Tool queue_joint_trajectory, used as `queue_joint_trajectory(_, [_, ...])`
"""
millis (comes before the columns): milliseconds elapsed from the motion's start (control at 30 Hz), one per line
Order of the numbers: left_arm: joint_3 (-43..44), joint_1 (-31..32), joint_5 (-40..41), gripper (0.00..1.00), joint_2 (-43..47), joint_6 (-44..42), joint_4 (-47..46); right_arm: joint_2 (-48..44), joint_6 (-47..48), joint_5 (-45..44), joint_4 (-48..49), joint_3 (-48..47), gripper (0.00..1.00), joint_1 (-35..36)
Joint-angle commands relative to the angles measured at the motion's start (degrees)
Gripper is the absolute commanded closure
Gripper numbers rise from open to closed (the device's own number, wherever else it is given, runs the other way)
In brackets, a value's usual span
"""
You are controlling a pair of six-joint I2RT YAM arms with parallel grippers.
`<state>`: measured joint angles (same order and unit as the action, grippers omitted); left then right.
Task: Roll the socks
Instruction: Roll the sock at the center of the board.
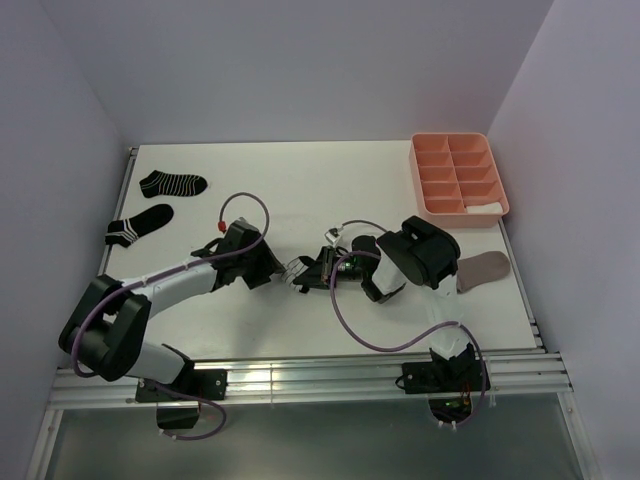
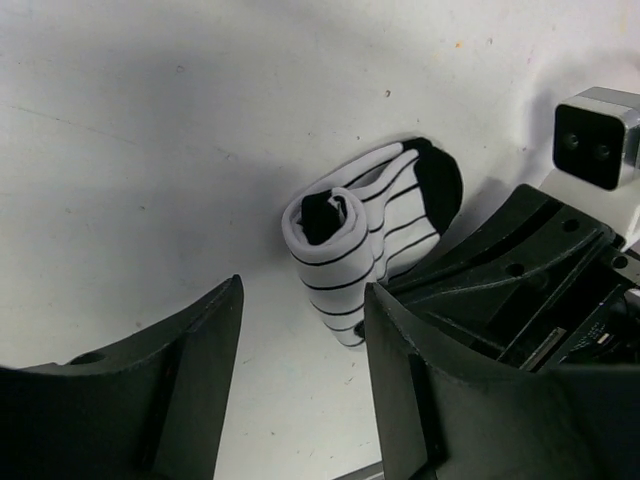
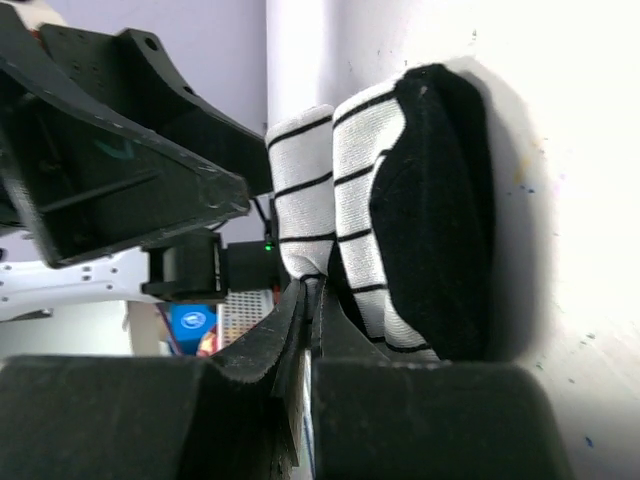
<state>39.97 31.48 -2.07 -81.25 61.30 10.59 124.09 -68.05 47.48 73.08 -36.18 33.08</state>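
Observation:
A white thin-striped sock [image 2: 350, 240] with a black toe lies partly rolled on the table, its rolled end facing the left wrist view. My left gripper [image 2: 303, 290] stands open just short of the roll, with nothing between its fingers. The roll's lower end sits by the right finger. My right gripper [image 3: 312, 285] is shut, pinching an edge of this sock [image 3: 380, 200] from the other side. From above, both grippers meet at the sock [image 1: 298, 270] in mid-table. Two black white-striped socks [image 1: 172, 183] [image 1: 140, 224] lie flat at the far left. A taupe sock [image 1: 487, 268] lies at the right, partly behind the right arm.
A pink compartment tray [image 1: 432, 175] stands at the back right, with something white [image 1: 487, 208] in its near right compartment. The right arm's body [image 2: 480, 270] fills the right of the left wrist view. The left gripper's body [image 3: 130, 170] crowds the upper left of the right wrist view.

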Motion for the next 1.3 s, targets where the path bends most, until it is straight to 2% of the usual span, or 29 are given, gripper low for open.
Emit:
queue_joint_trajectory(0, [-0.85,-0.02,-1.63,0.44,-1.44,0.75,-3.91,3.52,-2.08,0.42,-1.18,1.64,1.0,-1.17])
queue_joint_trajectory(200, [0.2,-0.02,-1.8,0.5,-5.48,-0.3,-4.0,2.39,1.25,-0.72,-7.77,0.68,1.0,-1.26])
queue_joint_trajectory(267, [0.55,0.07,-1.63,0.56,-6.55,-0.39,-3.82,2.03,2.39,-1.16,-10.32,0.41,1.0,-1.26])
queue_joint_trajectory(500, [1.43,0.24,-2.42,0.58,-12.17,-0.57,-4.0,0.8,5.21,-2.22,-15.42,-0.64,0.98,-1.26])
queue_joint_trajectory(600, [0.99,0.51,-2.68,0.63,-13.57,-0.22,-4.53,0.36,6.61,-2.57,-17.7,-1.34,0.97,-1.26])
queue_joint_trajectory(633, [0.73,0.59,-2.59,0.7,-13.93,-0.13,-4.79,0.27,6.96,-2.49,-18.49,-1.43,0.95,-1.26])
queue_joint_trajectory(700, [0.81,0.51,-2.33,0.77,-14.72,0.05,-4.44,-1.04,7.58,-3.18,-19.02,-1.17,0.9,-1.26])
queue_joint_trajectory(733, [1.6,0.59,-1.98,0.86,-14.9,-0.04,-3.83,-1.74,9.06,-3.54,-20.77,-1.17,0.84,-1.26])
queue_joint_trajectory(800, [3.01,0.6,-1.02,0.94,-15.07,-0.56,-0.23,-5.33,11.53,-4.76,-23.76,-0.91,0.79,-1.18])
queue_joint_trajectory(833, [4.93,0.51,-0.31,1.0,-15.07,-0.83,1.26,-6.92,14.67,-6.86,-27.6,-0.82,0.73,-0.92])
queue_joint_trajectory(933, [9.84,0.77,1.8,1.0,-15.07,-2.41,9.16,-14.12,21.79,-12.82,-36.39,-1.17,0.65,0.48])
queue_joint_trajectory(1000, [12.84,0.95,6.1,1.0,-15.34,-3.55,15.73,-19.05,25.84,-16.18,-40.1,-1.69,0.61,1.54])
queue_joint_trajectory(1133, [22.14,2.17,10.59,1.0,-17.88,-5.22,25.78,-26.17,32.08,-26.98,-49.32,-2.57,0.56,5.14])
queue_joint_trajectory(1267, [28.23,3.49,13.23,1.0,-22.19,-6.98,32.73,-31.97,38.16,-44.44,-55.31,-5.03,0.52,13.12])
